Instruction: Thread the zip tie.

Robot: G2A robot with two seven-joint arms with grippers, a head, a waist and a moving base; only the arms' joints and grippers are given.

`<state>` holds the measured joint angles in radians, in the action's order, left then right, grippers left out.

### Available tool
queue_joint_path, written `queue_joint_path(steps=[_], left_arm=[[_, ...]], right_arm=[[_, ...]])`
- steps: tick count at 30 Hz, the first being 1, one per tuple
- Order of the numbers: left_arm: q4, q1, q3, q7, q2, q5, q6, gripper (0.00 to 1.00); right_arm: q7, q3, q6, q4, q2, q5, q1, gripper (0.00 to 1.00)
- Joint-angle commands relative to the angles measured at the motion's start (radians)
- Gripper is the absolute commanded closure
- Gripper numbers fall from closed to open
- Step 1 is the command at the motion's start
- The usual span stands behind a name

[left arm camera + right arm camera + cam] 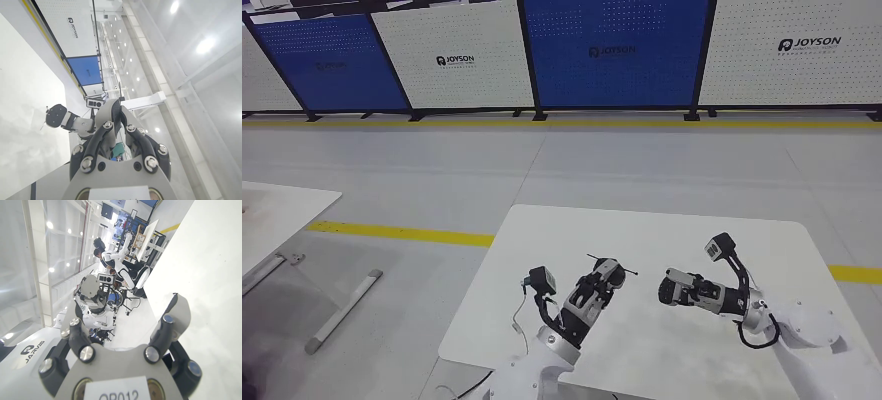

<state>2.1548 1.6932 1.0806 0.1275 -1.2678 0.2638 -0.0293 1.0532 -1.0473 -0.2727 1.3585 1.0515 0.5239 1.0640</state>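
L gripper (120, 108) is pinched shut on the zip tie (120, 91), held above the table (692, 235). The tie pokes out both sides of the fingers, straight, w/ no loop showing. R gripper (126, 302) is spread wide, empty, near the L one and pointing at it. Threading looks not yet begun. Still to do: R takes the free end and feeds it thru the head.

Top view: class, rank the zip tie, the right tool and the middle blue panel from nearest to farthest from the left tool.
1. zip tie, pinched in the left tool.
2. right tool, facing it on its right.
3. middle blue panel, at the far back.
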Motion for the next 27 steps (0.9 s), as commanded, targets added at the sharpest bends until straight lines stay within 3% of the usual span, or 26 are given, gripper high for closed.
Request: queue_joint_path(steps=[1,6,16,19,22,27], left_arm=[[0.019,0.006,0.003,-0.009,0.000,0.011,-0.014,1.00],[0.065,0.040,0.015,-0.036,0.002,0.056,-0.085,1.00],[0.069,0.044,0.019,-0.035,0.002,0.063,-0.086,1.00],[0.044,0.028,0.015,-0.012,0.001,0.015,-0.049,1.00],[0.008,0.003,-0.004,0.008,-0.001,-0.039,0.019,1.00],[-0.043,-0.017,-0.016,0.017,-0.004,-0.051,0.085,1.00]], right_arm=[[0.000,0.000,0.000,0.000,0.000,0.000,0.000,0.00],[0.000,0.000,0.000,0.000,0.000,0.000,0.000,0.00],[0.000,0.000,0.000,0.000,0.000,0.000,0.000,0.00],[0.000,0.000,0.000,0.000,0.000,0.000,0.000,0.00],[0.000,0.000,0.000,0.000,0.000,0.000,0.000,0.00],[0.000,0.000,0.000,0.000,0.000,0.000,0.000,0.00]])
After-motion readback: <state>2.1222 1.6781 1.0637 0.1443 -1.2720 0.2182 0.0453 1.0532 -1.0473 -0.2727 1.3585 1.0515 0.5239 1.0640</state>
